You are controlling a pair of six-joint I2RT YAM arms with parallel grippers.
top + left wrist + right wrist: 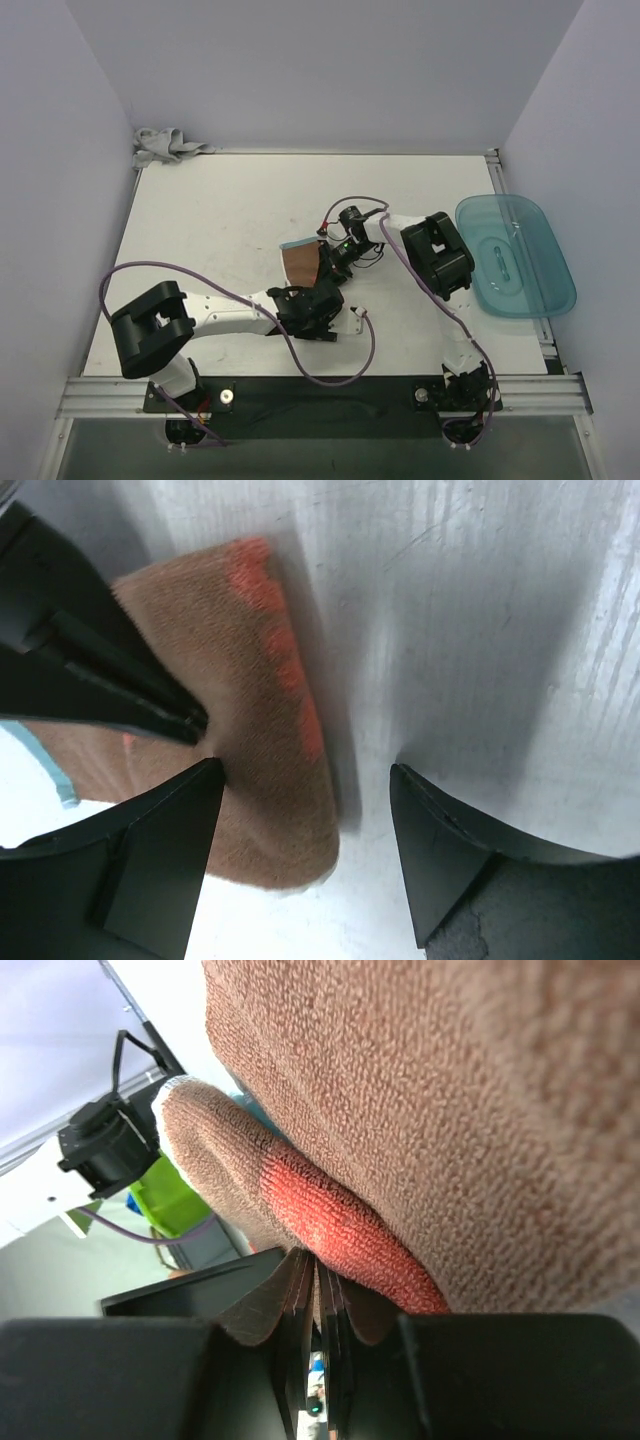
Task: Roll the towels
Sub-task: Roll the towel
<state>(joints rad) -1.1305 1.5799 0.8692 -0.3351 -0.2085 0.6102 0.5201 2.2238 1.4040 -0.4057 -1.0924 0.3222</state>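
Left hand [305, 770] spread wide, right hand [318, 1272] pinched closed, both arms angled inward

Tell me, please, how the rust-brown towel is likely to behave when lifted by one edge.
Probably floppy: the rust-brown towel folds and sags where the right gripper pinches it. Likely light, since that small pinch holds it up. Its fuzzy pile should resist slipping.

Translucent teal tray [515, 255] at right table [220, 230] edge, lavender walls [320, 70]

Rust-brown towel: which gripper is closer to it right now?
Right. The right gripper is clamped shut on a fold of the rust-brown towel. The left gripper stands open over the towel's edge, not gripping it.
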